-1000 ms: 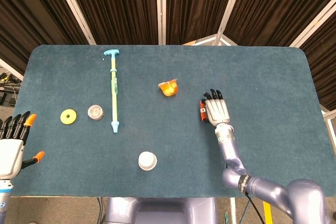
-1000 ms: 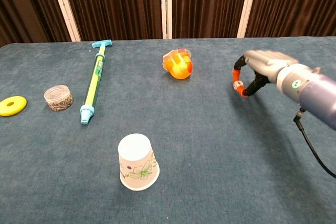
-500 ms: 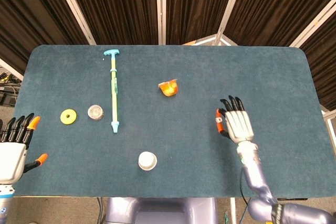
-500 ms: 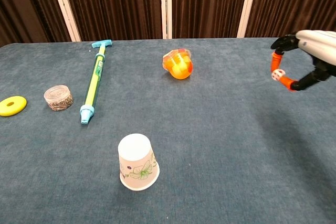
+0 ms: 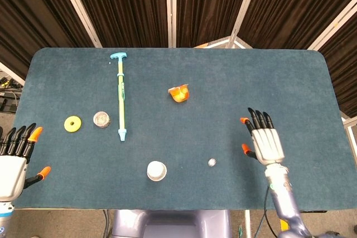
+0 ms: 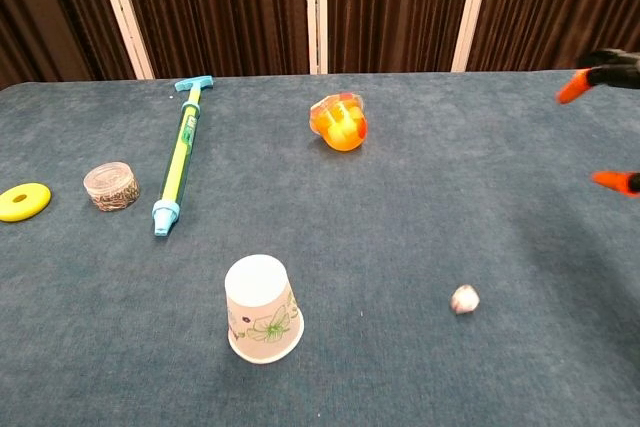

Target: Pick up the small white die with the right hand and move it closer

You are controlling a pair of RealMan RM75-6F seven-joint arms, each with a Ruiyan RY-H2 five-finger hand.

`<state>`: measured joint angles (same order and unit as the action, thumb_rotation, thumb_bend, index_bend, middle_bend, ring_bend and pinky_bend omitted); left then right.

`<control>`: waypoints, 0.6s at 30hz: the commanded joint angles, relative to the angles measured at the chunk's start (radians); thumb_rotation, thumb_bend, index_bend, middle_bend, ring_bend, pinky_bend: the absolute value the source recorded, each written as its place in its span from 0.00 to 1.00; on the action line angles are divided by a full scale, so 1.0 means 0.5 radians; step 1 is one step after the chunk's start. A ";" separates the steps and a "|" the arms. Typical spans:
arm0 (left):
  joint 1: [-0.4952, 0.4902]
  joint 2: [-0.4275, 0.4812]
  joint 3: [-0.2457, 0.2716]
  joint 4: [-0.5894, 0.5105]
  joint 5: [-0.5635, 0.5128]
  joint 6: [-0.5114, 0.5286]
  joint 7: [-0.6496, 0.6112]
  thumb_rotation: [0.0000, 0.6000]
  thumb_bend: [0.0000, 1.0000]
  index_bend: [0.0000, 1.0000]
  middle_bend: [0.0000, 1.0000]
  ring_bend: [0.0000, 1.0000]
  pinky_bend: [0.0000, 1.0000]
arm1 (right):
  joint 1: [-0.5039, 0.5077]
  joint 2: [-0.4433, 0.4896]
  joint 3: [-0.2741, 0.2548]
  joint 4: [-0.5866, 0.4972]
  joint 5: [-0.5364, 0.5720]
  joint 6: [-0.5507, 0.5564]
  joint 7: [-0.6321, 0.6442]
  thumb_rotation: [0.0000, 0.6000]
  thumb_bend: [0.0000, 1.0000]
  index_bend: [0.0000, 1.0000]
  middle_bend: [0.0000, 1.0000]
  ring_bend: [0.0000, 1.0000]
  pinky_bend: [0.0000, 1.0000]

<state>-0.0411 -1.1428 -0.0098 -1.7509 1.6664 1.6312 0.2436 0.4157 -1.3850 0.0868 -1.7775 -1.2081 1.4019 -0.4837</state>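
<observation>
The small white die lies free on the table, near the front edge and just to the right of the paper cup, which stands upside down; in the chest view the die looks blurred, so I cannot tell whether it has settled. My right hand hangs above the cloth further right of the cup, beyond the die and apart from it; its fingers are spread and it holds nothing; the chest view catches only its orange tips at the right border. My left hand hovers off the table's edge, far left of the cup, fingers apart and empty.

As I judge it, the main work is done; the die sits on the near part of the table, level with the cup, with nothing gripping it. What is left seems small: to see that the die comes to rest, and to draw my right arm clear.

Behind the cup and well apart from it are the orange toy, the long pump, the small jar and the yellow ring; none of them is touched.
</observation>
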 commanded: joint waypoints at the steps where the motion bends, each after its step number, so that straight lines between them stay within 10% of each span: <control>1: 0.001 -0.005 0.008 0.000 -0.006 -0.016 0.011 1.00 0.05 0.00 0.00 0.00 0.00 | -0.123 0.113 -0.123 0.008 -0.156 0.118 0.051 1.00 0.17 0.19 0.00 0.00 0.00; 8: 0.011 -0.022 0.022 0.007 0.006 -0.023 0.051 1.00 0.05 0.00 0.00 0.00 0.00 | -0.358 0.272 -0.309 0.164 -0.443 0.341 0.400 1.00 0.16 0.11 0.00 0.00 0.00; 18: 0.001 -0.067 0.032 0.034 -0.011 -0.083 0.115 1.00 0.05 0.00 0.00 0.00 0.00 | -0.500 0.305 -0.310 0.401 -0.571 0.461 0.680 1.00 0.16 0.03 0.00 0.00 0.00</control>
<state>-0.0402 -1.1751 0.0054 -1.7345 1.6604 1.5909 0.3001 0.1741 -1.2359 -0.0720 -1.5857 -1.4865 1.6295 -0.1555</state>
